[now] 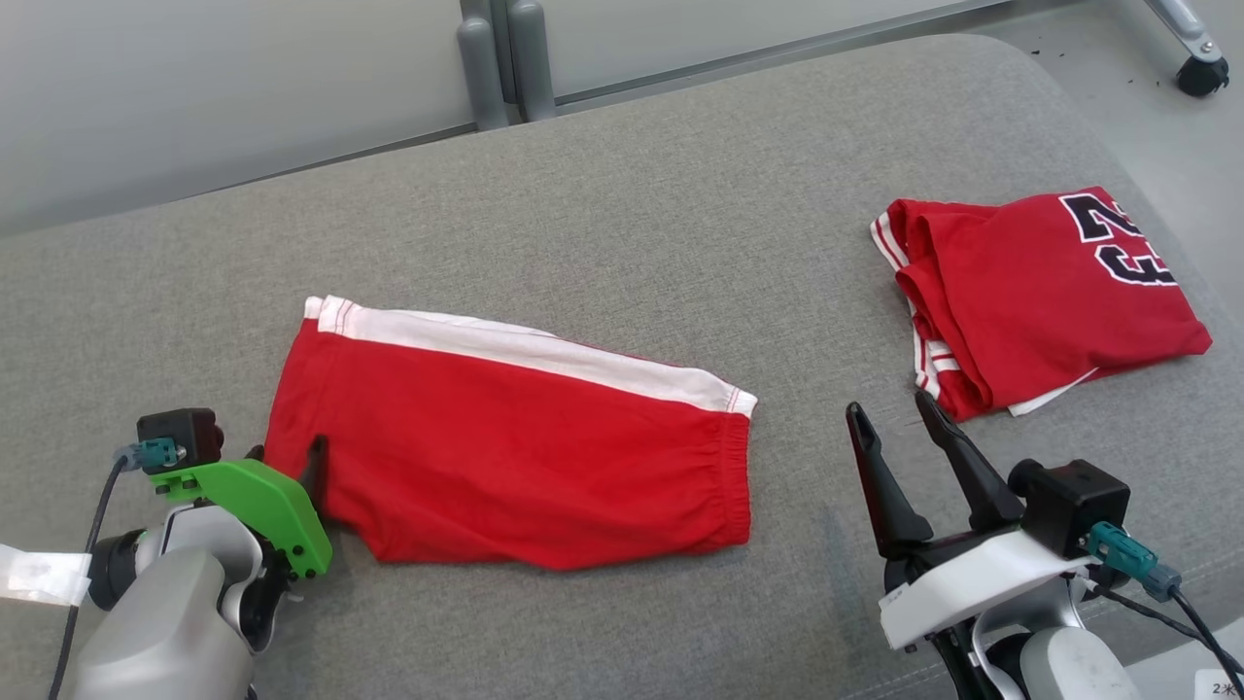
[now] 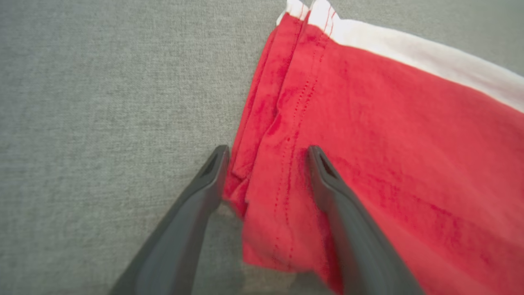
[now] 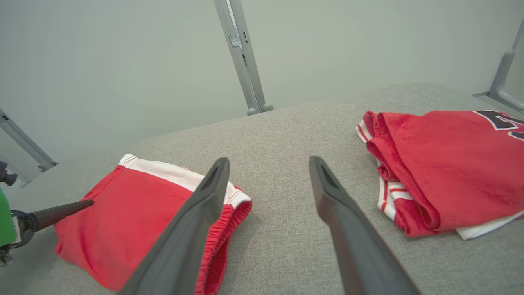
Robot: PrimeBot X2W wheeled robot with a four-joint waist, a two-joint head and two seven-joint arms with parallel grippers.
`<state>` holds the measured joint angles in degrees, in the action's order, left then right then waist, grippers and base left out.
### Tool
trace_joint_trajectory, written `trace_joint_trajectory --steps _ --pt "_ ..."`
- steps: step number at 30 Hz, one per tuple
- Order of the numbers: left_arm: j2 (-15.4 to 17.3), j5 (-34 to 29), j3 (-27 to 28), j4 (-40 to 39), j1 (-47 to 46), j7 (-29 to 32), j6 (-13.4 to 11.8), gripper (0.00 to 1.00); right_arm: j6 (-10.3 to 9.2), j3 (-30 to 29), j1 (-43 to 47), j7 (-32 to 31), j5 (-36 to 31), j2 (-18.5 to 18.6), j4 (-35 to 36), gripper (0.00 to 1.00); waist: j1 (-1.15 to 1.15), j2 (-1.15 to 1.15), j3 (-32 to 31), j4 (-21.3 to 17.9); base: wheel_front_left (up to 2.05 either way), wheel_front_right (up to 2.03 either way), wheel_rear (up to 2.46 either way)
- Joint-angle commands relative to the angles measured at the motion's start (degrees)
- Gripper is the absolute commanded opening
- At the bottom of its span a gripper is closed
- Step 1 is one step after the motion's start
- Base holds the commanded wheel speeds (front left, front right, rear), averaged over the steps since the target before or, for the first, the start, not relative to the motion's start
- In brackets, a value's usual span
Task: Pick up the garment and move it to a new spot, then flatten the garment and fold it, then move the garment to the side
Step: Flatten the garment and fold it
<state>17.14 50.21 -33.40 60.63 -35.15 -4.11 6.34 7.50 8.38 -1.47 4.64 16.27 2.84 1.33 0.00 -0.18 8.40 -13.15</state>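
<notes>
Fingers of left gripper (image 2: 268, 153): spread apart, not clenched. In the left wrist view one finger lies over the grey padding just off the cloth's edge and the other over the red cloth, with the hemmed corner in the gap between them.
Left wrist bracket (image 1: 258, 496): green, at the lower left of the head view, just beside the near left corner of the cloth.
Right gripper (image 1: 889, 403): fingers released and holding nothing, at the lower right of the head view, apart from both pieces of clothing. Whether the tips touch the padding cannot be told.
Shorts (image 1: 505, 467): red with a white stripe along the far edge, lying flat left of centre. The gathered waistband faces the right gripper and the leg hem faces the left gripper.
Jersey (image 1: 1040, 292): red and folded, at the far right, well apart from the shorts. It has striped trim on its left edge and dark, white-edged numerals near its far corner.
Grey padding (image 1: 632, 194): woven cloth surface under both garments, with a rounded far edge.
Posts (image 1: 505, 58): two grey uprights beyond the far edge, against a pale wall.
Caster (image 1: 1200, 73): black wheel on the floor at the far right.
</notes>
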Motion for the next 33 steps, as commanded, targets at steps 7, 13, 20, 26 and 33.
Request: trace_joint_trajectory --steps 7,13,20,26,33 --pt "-0.76 0.29 -1.19 0.37 -0.31 -0.49 0.67 0.00 -0.02 -0.61 -0.03 0.91 -0.02 0.13 0.16 1.00 0.00 0.18 -0.62 0.20 0.00 0.00 0.00" --pt "-1.00 0.98 -1.12 -0.51 1.29 -3.26 0.91 0.00 -0.02 -0.80 0.71 1.41 -0.05 0.13 -0.37 1.00 0.00 0.18 -2.37 2.49 0.00 0.00 0.00" --pt "-1.52 2.93 0.28 -3.13 6.03 -6.55 0.94 0.00 -0.02 -1.47 1.82 1.15 0.14 0.14 -1.12 1.00 0.00 0.18 -4.94 6.13 0.00 0.00 0.00" --pt "-1.93 4.40 1.19 -6.70 10.79 -8.14 -0.47 0.00 -0.02 -2.26 2.72 0.54 -0.07 0.13 -1.76 1.00 0.00 0.18 -6.57 8.62 0.00 0.00 0.00" --pt "-2.87 5.72 2.50 -14.39 17.31 -9.46 -3.23 0.00 -0.02 -3.14 3.44 -0.03 -0.25 0.14 -2.17 1.00 0.00 0.18 -7.96 10.91 0.00 0.00 0.00"
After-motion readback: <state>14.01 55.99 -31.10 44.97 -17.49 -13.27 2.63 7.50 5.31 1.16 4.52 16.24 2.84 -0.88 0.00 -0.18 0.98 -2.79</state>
